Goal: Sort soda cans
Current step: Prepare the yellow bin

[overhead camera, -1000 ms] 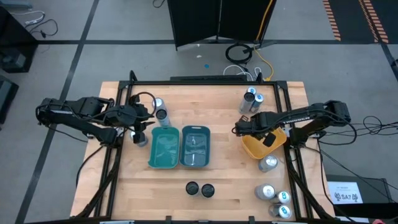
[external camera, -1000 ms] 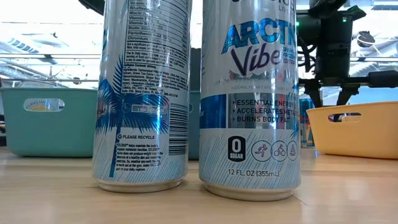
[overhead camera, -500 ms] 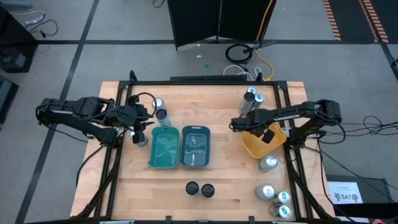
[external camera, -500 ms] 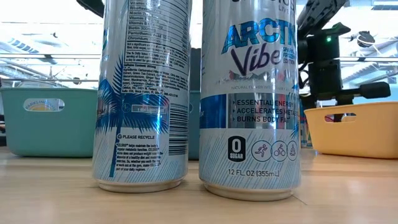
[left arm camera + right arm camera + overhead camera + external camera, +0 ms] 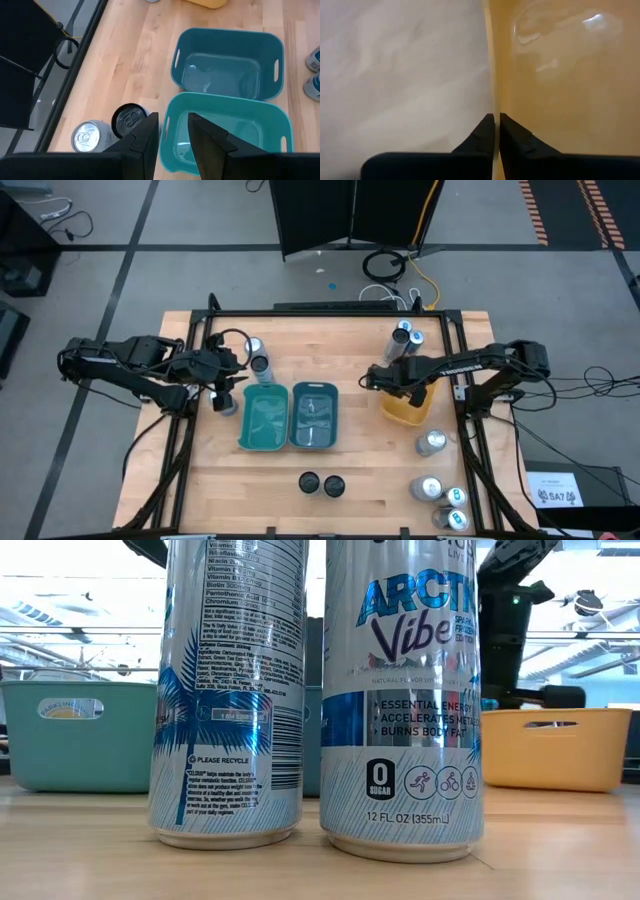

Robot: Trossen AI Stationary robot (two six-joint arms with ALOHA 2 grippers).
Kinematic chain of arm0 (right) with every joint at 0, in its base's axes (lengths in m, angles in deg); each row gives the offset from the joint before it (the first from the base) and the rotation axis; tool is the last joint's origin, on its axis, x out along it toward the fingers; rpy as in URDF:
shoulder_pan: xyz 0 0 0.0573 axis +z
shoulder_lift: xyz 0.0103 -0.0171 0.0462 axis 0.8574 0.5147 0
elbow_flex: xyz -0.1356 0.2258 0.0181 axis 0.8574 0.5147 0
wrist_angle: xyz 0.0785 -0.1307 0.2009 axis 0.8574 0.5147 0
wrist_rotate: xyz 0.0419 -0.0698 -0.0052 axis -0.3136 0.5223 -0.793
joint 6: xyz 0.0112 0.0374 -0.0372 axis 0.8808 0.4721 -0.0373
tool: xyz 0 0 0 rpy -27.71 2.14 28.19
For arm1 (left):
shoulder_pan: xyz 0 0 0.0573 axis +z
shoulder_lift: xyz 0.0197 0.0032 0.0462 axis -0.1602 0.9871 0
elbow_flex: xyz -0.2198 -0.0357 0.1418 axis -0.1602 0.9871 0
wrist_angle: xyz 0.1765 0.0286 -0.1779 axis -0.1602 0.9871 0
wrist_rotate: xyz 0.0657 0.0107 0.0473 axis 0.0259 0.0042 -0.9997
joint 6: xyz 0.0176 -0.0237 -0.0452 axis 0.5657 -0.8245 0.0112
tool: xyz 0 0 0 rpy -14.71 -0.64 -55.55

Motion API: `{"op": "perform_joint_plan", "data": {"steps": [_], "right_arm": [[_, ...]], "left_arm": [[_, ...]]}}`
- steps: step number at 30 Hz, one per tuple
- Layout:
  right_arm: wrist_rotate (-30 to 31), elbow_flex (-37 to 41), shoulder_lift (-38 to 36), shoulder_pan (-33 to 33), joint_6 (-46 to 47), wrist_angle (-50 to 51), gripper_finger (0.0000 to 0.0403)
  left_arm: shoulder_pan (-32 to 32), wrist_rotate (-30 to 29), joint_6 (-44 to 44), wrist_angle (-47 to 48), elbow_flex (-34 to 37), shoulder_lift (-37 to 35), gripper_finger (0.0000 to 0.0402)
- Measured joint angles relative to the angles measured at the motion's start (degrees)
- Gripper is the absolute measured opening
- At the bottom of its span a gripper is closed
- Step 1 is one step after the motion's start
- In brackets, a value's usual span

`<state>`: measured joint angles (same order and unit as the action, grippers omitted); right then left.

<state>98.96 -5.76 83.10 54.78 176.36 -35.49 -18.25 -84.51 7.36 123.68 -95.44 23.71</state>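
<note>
Silver soda cans (image 5: 437, 489) stand clustered at 4 o'clock on the wooden surface (image 5: 360, 470) — two more at 6. The right gripper (image 5: 495, 131) pinches the orange plastic tray's wall (image 5: 493, 75); the left gripper (image 5: 172, 131) waits parted at 9 o'clock.

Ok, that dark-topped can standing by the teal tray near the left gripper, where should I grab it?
Take the dark-topped can by its upper side wall, coming down from above with the left gripper. It stands upright, with the silver can close behind and the teal tray in front, so probably close across its free left and right sides.
</note>
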Motion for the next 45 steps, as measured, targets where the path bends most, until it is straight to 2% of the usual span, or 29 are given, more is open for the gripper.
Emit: {"op": "perform_joint_plan", "data": {"steps": [7,13,23,28,45], "right_arm": [[-0.5,-1.0,0.0,6.7,1.8,-4.4,0.0002],[0.2,-6.5,1.2,9.2,-1.2,-3.6,0.0001],[-4.0,-25.7,17.6,9.1,-14.6,10.5,0.0],[-4.8,-31.4,22.2,9.1,-16.5,10.9,0.0],[-5.4,-31.6,22.3,11.0,-9.8,12.3,0.0007]], "left_arm": [[0.0,0.0,0.0,0.0,0.0,0.0,0.0116],[0.0,0.0,0.0,0.0,0.0,0.0,0.0116],[0.0,0.0,0.0,-0.1,0.0,0.0,0.0116],[0.0,0.0,0.0,0.0,0.0,0.0,0.0116],[0.0,1.6,-0.1,0.0,0.0,0.0,0.0116]]}}
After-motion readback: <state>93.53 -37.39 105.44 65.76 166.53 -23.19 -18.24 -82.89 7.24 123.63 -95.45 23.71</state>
